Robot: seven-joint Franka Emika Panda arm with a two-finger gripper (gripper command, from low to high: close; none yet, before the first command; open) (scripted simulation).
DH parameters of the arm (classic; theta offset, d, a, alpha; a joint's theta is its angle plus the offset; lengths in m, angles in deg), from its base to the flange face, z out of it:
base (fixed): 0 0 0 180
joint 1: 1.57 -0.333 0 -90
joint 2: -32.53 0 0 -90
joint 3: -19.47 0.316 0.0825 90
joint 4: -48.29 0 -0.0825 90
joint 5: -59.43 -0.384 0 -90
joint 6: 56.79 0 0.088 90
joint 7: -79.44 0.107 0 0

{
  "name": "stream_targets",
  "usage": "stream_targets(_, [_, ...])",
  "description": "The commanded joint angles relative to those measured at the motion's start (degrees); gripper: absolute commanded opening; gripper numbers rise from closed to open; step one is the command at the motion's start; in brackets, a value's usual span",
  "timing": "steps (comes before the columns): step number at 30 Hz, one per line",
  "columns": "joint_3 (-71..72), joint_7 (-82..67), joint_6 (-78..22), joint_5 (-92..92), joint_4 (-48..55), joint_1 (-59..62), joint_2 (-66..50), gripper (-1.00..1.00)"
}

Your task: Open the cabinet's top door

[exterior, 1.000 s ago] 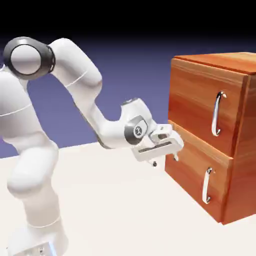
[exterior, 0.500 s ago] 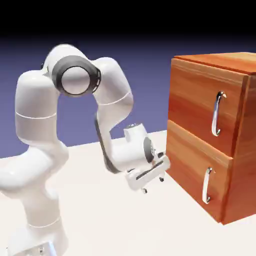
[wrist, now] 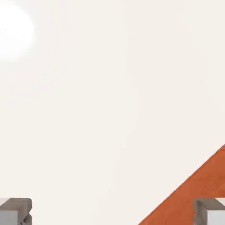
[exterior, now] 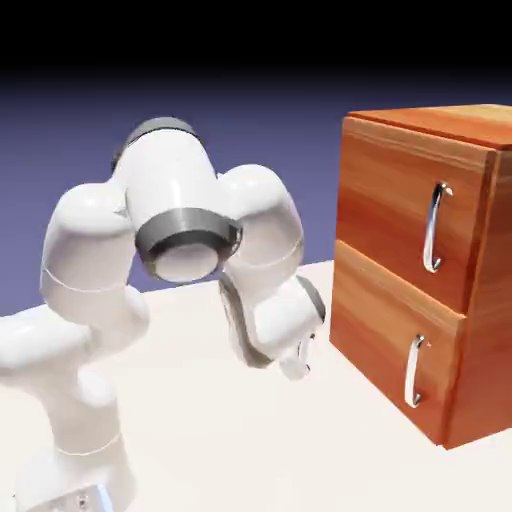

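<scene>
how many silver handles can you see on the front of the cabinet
2. One handle stands vertical on the top door; the other handle is on the lower panel beneath it. The cabinet's other sides are hidden, so more could exist there.

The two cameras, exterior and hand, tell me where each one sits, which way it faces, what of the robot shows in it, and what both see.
Exterior view: stands off beside the robot, looking across the table at the cabinet on the right; the white arm fills the left, its gripper low near the cabinet's side.
Hand view: sits on the hand, looking down at the pale table; only two grey fingertips show, spread wide apart.
Shared: the table and the cabinet's reddish wood.
</scene>
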Motion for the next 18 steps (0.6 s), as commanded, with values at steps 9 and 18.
stream_targets(9, [14.29,-10.26,-2.53,22.43,3.5,15.04,-13.75,1.0])
stream_targets(18, [28.57,-20.51,-5.05,44.86,7.0,30.07,-27.5,1.0])
